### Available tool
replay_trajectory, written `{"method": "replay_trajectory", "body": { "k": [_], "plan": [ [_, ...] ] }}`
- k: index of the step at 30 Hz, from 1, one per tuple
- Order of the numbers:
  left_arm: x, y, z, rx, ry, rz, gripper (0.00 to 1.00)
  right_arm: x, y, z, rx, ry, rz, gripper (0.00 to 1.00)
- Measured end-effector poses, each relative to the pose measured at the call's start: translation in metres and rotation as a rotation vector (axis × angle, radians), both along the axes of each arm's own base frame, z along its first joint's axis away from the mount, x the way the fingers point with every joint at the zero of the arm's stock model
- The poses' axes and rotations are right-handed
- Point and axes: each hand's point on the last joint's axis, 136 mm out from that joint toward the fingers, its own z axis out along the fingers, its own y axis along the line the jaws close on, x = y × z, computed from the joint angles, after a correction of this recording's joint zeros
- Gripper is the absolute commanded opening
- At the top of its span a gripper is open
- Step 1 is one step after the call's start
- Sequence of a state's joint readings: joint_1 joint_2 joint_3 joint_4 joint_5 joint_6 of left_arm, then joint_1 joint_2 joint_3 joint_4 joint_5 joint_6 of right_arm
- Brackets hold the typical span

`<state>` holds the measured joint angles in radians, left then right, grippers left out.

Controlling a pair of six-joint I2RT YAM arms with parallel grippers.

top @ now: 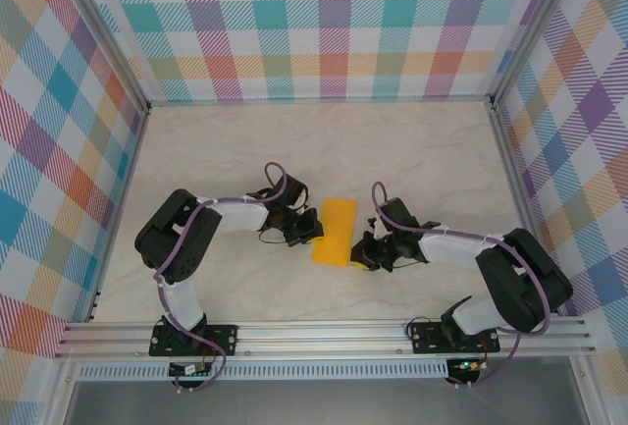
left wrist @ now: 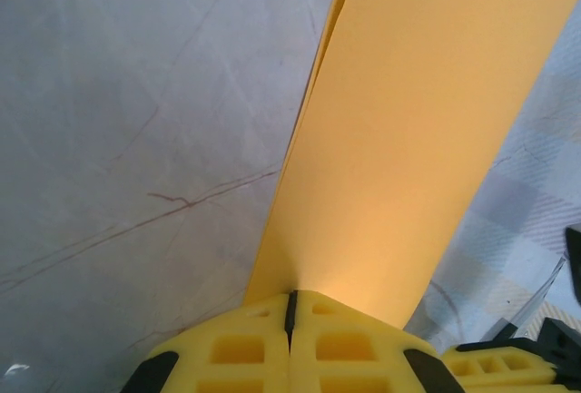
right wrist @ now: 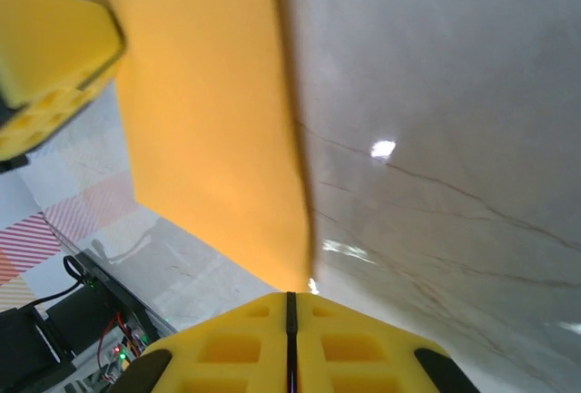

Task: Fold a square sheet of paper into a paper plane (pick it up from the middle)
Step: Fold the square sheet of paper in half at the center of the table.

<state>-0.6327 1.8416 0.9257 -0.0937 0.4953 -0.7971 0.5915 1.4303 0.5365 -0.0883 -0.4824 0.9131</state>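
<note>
Top external: folded square sheet of paper (top: 334,231), long axis near-far, between left claw (top: 314,230) and right claw (top: 359,252), only the left clamped on it.

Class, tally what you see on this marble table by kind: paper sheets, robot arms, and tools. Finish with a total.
Orange-yellow paper sheet: 1
Robot arms: 2 (left arm, right arm)
Tools: 2 (left tool, right tool, both shut, only the left on the sheet)
Total: 5
</note>
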Motion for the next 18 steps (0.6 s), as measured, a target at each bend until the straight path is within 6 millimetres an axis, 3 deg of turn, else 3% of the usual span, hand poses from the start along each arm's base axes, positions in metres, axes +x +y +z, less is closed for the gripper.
{"method": "replay_trajectory", "body": {
  "k": [4,7,13,18],
  "plan": [
    [0.0,0.0,0.001,-0.001,-0.003,0.0,0.02,0.021,0.019,0.014,0.026,-0.05,0.023,0.09],
    [0.0,0.0,0.001,-0.001,-0.005,0.0,0.02,0.028,0.033,0.01,0.028,-0.056,0.053,0.09],
    [0.0,0.0,0.001,0.002,-0.006,0.002,0.02,0.012,0.034,-0.016,-0.016,-0.003,0.095,0.09],
    [0.0,0.0,0.001,0.004,-0.005,0.004,0.02,0.008,0.032,-0.019,0.004,-0.035,0.115,0.09]
  ]
}}
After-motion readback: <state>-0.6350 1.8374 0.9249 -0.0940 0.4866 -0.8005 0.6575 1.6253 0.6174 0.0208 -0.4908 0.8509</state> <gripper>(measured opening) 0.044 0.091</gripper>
